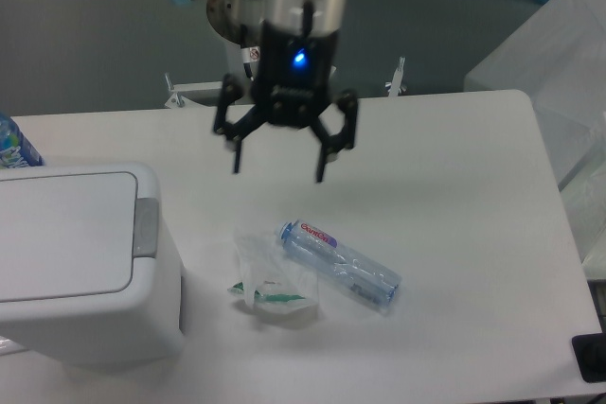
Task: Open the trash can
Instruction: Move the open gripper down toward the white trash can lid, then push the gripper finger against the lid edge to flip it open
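The trash can (pixel 80 267) is a large boxy white bin at the left front of the table. Its flat lid (pixel 59 234) is down and its grey latch tab (pixel 146 227) faces right. My gripper (pixel 278 175) hangs above the middle of the table, to the right of and above the can. Its two black fingers are spread apart and hold nothing.
A clear plastic bottle (pixel 339 265) with a red label lies on the table below the gripper. A crumpled clear wrapper (pixel 270 281) with green print lies beside it. A blue-labelled bottle (pixel 13 147) peeks in at the left edge. Plastic-covered items (pixel 568 63) stand at the right.
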Motion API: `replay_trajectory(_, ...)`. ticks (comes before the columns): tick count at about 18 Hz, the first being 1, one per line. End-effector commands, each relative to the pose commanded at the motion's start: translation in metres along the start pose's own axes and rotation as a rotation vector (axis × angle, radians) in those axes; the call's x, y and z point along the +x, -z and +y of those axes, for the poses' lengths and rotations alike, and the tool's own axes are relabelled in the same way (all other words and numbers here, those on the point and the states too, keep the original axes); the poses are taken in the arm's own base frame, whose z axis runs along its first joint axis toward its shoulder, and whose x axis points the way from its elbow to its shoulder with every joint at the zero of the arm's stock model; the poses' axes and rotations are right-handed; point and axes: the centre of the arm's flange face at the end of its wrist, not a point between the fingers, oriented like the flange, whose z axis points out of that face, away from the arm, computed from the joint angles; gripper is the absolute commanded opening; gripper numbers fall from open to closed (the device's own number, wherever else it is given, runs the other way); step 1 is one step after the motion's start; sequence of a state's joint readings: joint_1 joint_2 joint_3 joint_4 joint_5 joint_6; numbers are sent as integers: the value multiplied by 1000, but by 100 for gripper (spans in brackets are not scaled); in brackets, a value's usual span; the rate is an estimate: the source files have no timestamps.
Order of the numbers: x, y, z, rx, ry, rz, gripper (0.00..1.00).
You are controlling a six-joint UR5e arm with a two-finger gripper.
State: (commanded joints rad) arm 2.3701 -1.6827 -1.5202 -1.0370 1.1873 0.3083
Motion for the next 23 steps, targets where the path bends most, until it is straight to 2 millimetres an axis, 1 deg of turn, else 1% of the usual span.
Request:
replay_trajectory(4, 21, -24, -3, -9, -41, 25, 100)
replay_trajectory(6, 23, -29, -3, -15, -36, 29, 100)
replay_trajectory(9, 27, -43, -3, -32, 4, 40, 100)
replay_trajectory(11, 29, -46, -3, -37, 32, 43, 100)
replay_trajectory(23, 38, -54, -2, -49, 58, 53, 100)
